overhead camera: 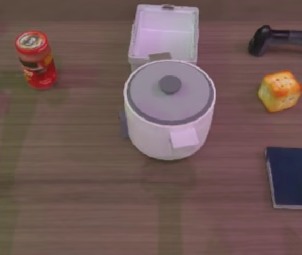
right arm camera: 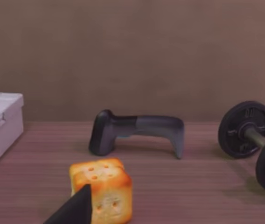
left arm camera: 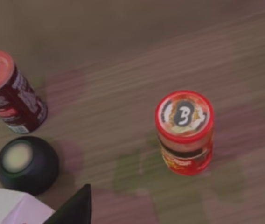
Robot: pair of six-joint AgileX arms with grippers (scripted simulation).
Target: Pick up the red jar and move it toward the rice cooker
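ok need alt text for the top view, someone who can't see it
Overhead view of a wooden table with a large white rice cooker at centre and a small red jar standing apart at far left. A square white open box sits behind the cooker; an orange-yellow cube, dark scanner and blue book lie right.

White open box (overhead camera: 164, 33) stands at the table's far edge. Orange-yellow cube (overhead camera: 279, 91) sits right, near a dark handheld scanner (overhead camera: 284, 41). Dark blue book (overhead camera: 295, 177) lies at the right edge. Dumbbell (right arm camera: 254, 140) beside the scanner. Dark can (left arm camera: 10, 93) and black dome-shaped object (left arm camera: 27, 164) stand close together.
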